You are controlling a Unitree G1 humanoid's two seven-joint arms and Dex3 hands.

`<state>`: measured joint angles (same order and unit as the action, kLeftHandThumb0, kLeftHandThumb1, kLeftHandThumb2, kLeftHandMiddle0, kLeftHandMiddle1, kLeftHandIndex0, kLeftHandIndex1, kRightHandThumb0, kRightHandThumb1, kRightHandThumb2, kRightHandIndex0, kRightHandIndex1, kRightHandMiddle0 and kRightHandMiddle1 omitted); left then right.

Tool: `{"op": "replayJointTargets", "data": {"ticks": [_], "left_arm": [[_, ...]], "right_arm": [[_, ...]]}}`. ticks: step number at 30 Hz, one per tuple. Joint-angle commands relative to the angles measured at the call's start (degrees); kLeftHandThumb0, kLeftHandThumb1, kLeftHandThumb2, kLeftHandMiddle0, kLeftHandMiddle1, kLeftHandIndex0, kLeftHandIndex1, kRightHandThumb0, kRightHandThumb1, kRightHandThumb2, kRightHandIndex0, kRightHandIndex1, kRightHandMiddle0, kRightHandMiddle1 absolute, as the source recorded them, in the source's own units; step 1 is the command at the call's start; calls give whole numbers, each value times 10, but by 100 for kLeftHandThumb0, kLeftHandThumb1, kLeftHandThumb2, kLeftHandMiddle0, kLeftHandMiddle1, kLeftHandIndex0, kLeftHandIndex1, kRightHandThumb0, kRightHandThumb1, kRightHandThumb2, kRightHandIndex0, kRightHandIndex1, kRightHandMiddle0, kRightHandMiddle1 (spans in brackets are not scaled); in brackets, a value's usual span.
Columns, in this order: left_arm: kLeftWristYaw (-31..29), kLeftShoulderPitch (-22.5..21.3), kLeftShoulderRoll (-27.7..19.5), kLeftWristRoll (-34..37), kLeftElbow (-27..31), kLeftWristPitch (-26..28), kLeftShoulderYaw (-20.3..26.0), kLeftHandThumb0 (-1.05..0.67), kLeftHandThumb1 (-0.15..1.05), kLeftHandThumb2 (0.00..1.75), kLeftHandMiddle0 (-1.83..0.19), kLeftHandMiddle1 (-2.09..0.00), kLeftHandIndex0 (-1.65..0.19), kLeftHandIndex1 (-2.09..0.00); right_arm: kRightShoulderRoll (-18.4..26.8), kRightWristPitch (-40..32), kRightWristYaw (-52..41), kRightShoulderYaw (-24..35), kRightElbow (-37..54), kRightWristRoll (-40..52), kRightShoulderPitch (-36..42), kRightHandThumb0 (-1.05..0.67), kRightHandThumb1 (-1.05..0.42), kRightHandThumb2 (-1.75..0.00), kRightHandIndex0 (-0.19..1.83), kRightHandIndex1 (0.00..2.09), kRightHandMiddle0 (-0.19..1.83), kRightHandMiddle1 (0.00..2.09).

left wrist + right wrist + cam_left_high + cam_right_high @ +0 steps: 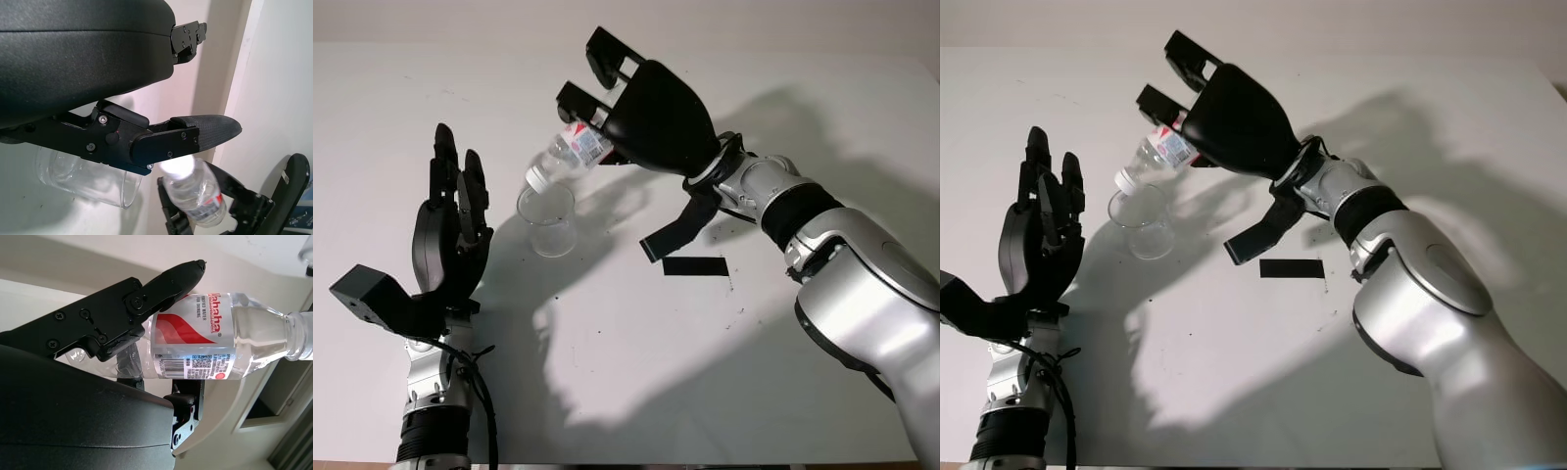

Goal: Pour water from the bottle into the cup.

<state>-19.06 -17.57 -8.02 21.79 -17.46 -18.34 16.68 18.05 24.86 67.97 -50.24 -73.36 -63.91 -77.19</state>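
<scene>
gripping the bottle [570,155] around its labelled middle, the right robot hand [641,113] holds it above the white desk [626,372], tipped so the neck slants down toward the cup [547,219]. the bottle is clear plastic with a red, white and blue label, and from the right wrist view its fingers [122,308] wrap the body while the neck and cap end stick out past them. the white cap end of the bottle sits just over the rim of the cup, close to its far edge; whether the two touch cannot be told. clear water shows inside the bottle's shoulder in the right wrist view.

the cup is a clear, round tumbler standing upright on the desk, between the two robot hands. the left robot hand [450,240] is open, raised upright just beside the cup on its left, holding nothing and not touching it. in the left wrist view the cup [88,176] lies behind the black fingers [195,134], with the bottle [195,191] mouth just next to it.

a small black rectangular strip [695,265] lies flat on the desk under the right forearm, well apart from the cup.
</scene>
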Motion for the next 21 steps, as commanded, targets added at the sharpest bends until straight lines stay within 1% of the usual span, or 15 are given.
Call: {"op": "replayJointTargets", "data": {"ticks": [1, 3, 4, 6, 8, 10, 12, 13, 14, 17, 19, 21], "left_arm": [[-2, 18, 6, 3, -13, -2, 3, -72, 105, 57, 19, 0, 19, 0], [-2, 18, 4, 4, -12, 0, 4, -71, 105, 57, 19, 0, 19, 0], [-3, 16, 3, 5, -12, 2, 5, -71, 105, 57, 19, 0, 19, 0], [-3, 15, 1, 7, -11, 7, 6, -72, 105, 57, 19, 0, 19, 0], [-3, 14, -1, 8, -11, 10, 7, -72, 105, 56, 19, 0, 19, 0], [-7, 13, -3, 9, -12, 10, 7, -72, 105, 56, 19, 0, 19, 0], [-9, 10, -5, 9, -15, 9, 8, -72, 105, 56, 19, 0, 19, 0], [-10, 9, -7, 9, -15, 10, 9, -72, 105, 57, 19, 0, 19, 0], [-12, 8, -8, 10, -17, 9, 9, -72, 105, 57, 19, 0, 19, 0], [-14, 6, -12, 12, -17, 12, 10, -72, 105, 57, 19, 0, 19, 0], [-18, 6, -15, 15, -16, 16, 10, -72, 105, 57, 19, 0, 19, 0], [-20, 6, -17, 16, -16, 18, 11, -72, 105, 57, 19, 0, 19, 0]], "right_arm": [[4, 9, -3, 14, 2, 14, 4, -44, -98, -6, 113, 209, 67, 199], [7, 6, -6, 15, 0, 16, 8, -43, -99, -6, 114, 209, 76, 207], [8, 0, -3, 15, 0, 15, 10, -43, -100, -6, 115, 209, 78, 208], [8, -6, 0, 17, 1, 16, 14, -43, -102, -6, 115, 209, 75, 209], [9, -7, 3, 21, 1, 19, 17, -41, -104, -7, 115, 209, 81, 209], [12, -1, 4, 31, 1, 30, 20, -42, -104, -6, 116, 209, 84, 209], [11, 32, -17, 63, 2, 67, 30, -40, -105, -9, 120, 209, 88, 209], [7, 54, -50, 95, 3, 108, 39, -40, -105, -9, 121, 209, 90, 209], [1, 77, -82, 128, 4, 150, 51, -39, -105, -17, 122, 209, 92, 209], [-19, 127, -217, 221, 14, 279, 87, -36, -105, -26, 124, 209, 93, 209], [-34, 146, -318, 282, 26, 365, 113, -34, -105, -29, 125, 209, 91, 209], [-49, 149, -406, 335, 44, 441, 138, -32, -105, -33, 120, 209, 90, 209]]}}
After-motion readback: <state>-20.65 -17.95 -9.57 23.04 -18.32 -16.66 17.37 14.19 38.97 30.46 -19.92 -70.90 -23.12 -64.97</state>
